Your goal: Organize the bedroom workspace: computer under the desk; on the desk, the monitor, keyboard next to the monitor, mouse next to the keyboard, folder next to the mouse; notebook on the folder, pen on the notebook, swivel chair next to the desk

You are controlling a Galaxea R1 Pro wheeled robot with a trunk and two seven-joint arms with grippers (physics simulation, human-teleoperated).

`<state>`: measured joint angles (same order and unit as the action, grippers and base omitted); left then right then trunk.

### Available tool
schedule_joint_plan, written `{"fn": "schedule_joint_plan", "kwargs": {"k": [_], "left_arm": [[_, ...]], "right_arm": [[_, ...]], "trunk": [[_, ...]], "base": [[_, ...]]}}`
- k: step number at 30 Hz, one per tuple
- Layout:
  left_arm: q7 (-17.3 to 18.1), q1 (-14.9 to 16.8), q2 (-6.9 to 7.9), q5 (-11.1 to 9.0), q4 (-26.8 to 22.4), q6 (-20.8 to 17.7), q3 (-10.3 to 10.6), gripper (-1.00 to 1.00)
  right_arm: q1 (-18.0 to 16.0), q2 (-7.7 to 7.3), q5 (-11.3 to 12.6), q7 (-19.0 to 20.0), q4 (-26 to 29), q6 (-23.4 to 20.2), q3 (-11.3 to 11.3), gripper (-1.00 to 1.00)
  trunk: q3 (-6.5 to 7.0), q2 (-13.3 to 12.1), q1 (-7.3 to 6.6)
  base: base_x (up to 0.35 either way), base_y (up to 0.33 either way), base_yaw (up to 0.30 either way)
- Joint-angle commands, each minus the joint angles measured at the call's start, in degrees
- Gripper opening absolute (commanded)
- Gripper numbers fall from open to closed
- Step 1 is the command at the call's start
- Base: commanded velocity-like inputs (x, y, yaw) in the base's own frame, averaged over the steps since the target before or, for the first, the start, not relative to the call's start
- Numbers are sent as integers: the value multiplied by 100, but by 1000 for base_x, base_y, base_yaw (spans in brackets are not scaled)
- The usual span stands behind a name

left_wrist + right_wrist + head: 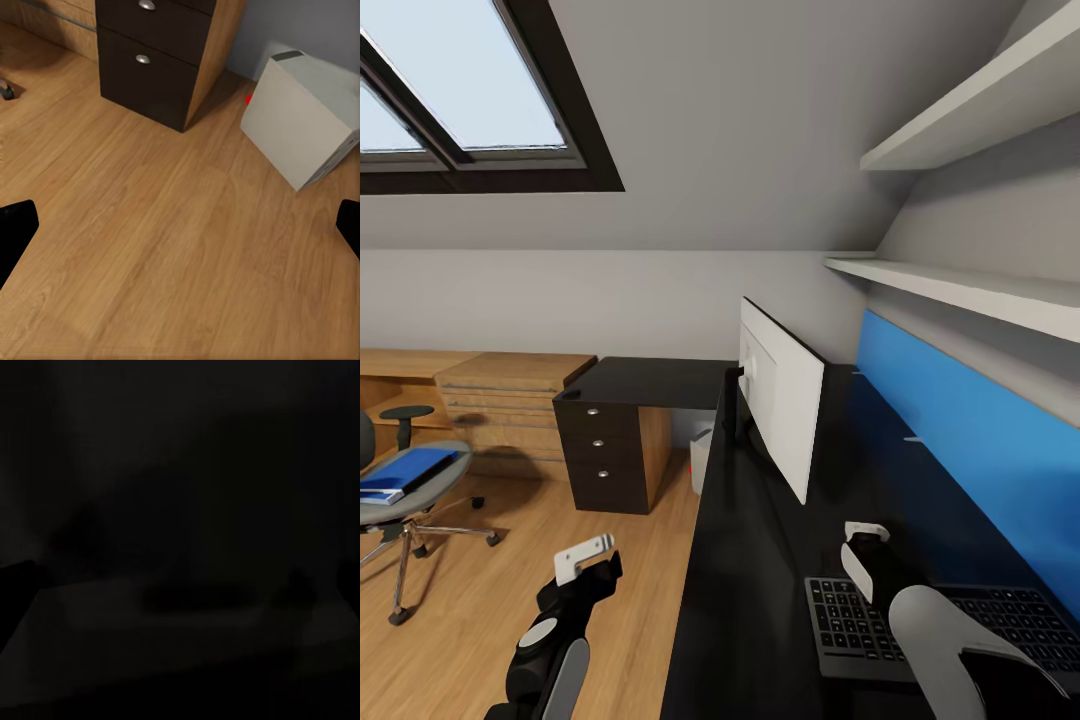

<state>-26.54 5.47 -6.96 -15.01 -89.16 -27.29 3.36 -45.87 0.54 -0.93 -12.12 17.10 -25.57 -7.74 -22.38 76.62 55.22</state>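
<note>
Here my right gripper [865, 550] holds the keyboard [950, 630]; I cannot tell its spread. My left gripper [180, 225] hangs wide and empty. The keyboard looks slim, rigid, light.

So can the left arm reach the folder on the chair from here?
Probably not. The folder lies on the chair, across open floor from the left gripper; nothing blocks it, but it looks too far.

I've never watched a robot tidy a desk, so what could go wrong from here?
The right arm's fingers hold the slim black keyboard near the glossy black desk's front edge; a nudge might slide it off. The wide white-backed monitor stands close behind, so a careless lift could bump it.
</note>
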Motion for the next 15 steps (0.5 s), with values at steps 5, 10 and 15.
{"fn": "schedule_joint_plan", "kwargs": {"k": [5,10,15], "left_arm": [[-53,1,5,-58,-5,-13,7,100],[-53,3,3,-57,-5,-13,7,100],[-53,0,2,-57,-3,-17,7,100]], "right_arm": [[-1,7,-3,-9,6,-36,-31,100],[-1,11,-3,-9,5,-34,-27,100],[-1,16,-3,-9,4,-6,-26,100]], "trunk": [[-7,4,0],[-7,4,0],[-7,4,0]], "base": [[-206,0,0],[-105,0,0],[-208,0,0]]}}
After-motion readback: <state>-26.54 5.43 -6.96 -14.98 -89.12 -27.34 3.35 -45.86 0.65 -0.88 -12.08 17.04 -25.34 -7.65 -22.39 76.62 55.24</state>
